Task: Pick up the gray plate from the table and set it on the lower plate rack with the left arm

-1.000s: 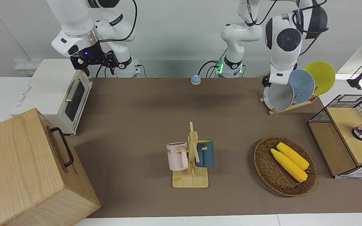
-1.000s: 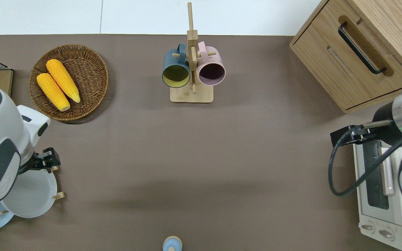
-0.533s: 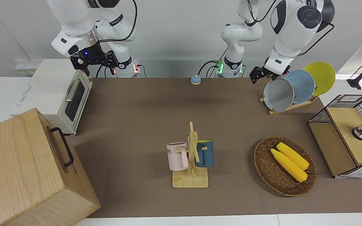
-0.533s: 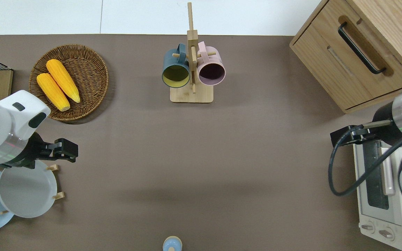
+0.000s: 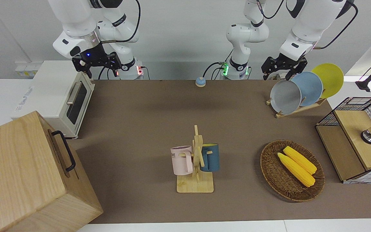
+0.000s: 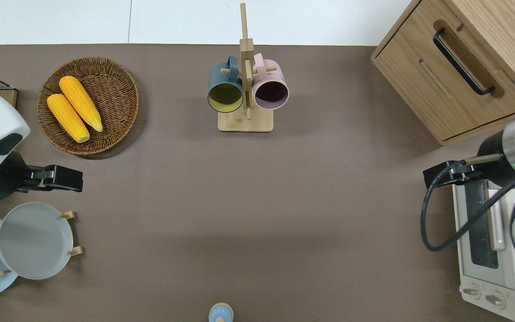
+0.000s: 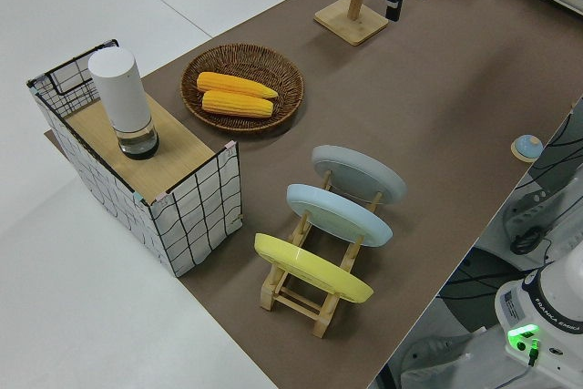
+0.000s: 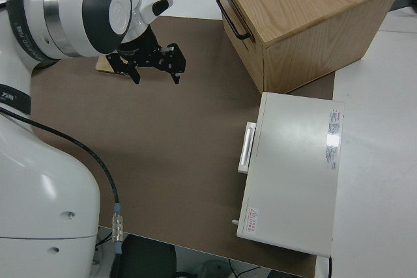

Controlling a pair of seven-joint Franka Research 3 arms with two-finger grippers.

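**Gray plate racked, left hand free above it**

The gray plate [image 5: 285, 96] stands tilted in the end slot of the plate rack [image 5: 296, 110], the slot toward the middle of the worktop, at the left arm's end and close to the robots' edge. It leans against the pegs, with a light blue plate [image 5: 311, 88] in the next slot and a yellow plate [image 5: 330, 79] in the last.

The left hand [image 6: 63, 179] is up in the air over bare worktop just beside the rack, fingers apart and holding nothing. The placing looks done; what remains is to draw the arm off cleanly, rising well clear of the plate's top rim so nothing nudges it out of its slot.

The right arm is parked, its hand [image 5: 96, 63] open and empty.

Farther from the robots, a wicker basket [image 5: 269, 170] holds two ears of corn [image 5: 296, 165]. At the middle of the worktop, a wooden mug stand [image 5: 196, 167] carries a pink mug [image 5: 181, 160] and a dark blue mug [image 5: 211, 157].
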